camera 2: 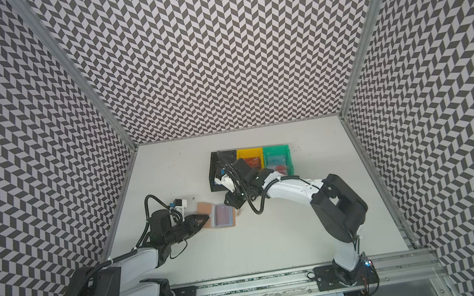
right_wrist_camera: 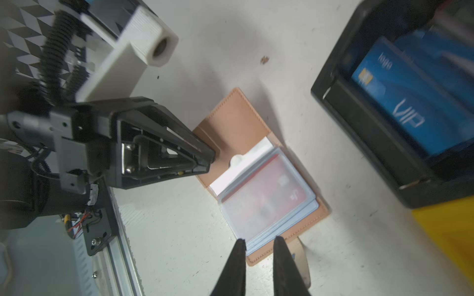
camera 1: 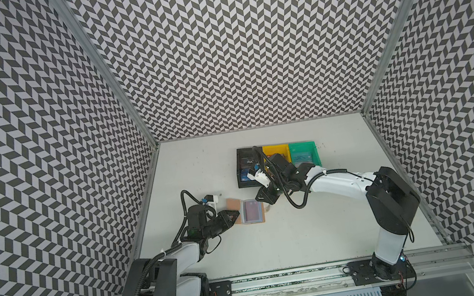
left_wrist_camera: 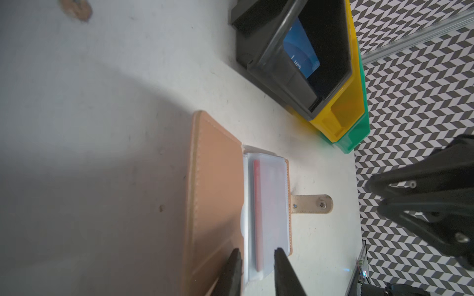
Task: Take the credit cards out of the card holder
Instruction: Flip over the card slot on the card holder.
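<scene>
In a top view the wallet [camera 1: 247,212] lies open on the table [camera 1: 321,231], at seven o'clock from the black bin [camera 1: 238,170].

Left wrist: my left gripper [left_wrist_camera: 257,252] is narrowly parted over the wallet's edge, gripping nothing I can see.

Right wrist: my right gripper [right_wrist_camera: 260,241] is slightly parted, its tips flanking the sleeves [right_wrist_camera: 256,220]. A red card [right_wrist_camera: 269,184] sits inside them, and a blue card [right_wrist_camera: 400,107] is in the bin.
</scene>
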Available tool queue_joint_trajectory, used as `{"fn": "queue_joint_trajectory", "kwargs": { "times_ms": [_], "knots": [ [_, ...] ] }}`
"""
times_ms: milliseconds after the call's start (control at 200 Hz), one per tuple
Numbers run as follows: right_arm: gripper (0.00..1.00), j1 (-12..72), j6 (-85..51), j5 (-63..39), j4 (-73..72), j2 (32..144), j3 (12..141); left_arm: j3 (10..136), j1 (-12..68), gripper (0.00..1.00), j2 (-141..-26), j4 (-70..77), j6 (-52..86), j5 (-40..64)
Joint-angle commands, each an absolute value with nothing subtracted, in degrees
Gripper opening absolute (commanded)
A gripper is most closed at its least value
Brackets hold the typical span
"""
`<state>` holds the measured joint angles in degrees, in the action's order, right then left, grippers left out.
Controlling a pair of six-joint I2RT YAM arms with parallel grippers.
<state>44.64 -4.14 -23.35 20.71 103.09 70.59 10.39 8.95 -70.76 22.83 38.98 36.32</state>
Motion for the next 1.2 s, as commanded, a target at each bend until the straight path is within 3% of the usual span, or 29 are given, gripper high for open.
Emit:
{"fn": "queue_joint_trajectory", "kwargs": {
  "times_ms": [0,1197],
  "knots": [
    [0.14,45.1,-9.8,-26.4,12.8,103.0,69.3,9.0,8.7,0.25,-69.9,20.1,37.4,33.5],
    [0.07,45.4,-11.6,-25.1,9.5,116.7,68.1,7.8,8.8,0.25,-73.0,20.2,36.9,31.1]
  ]
}}
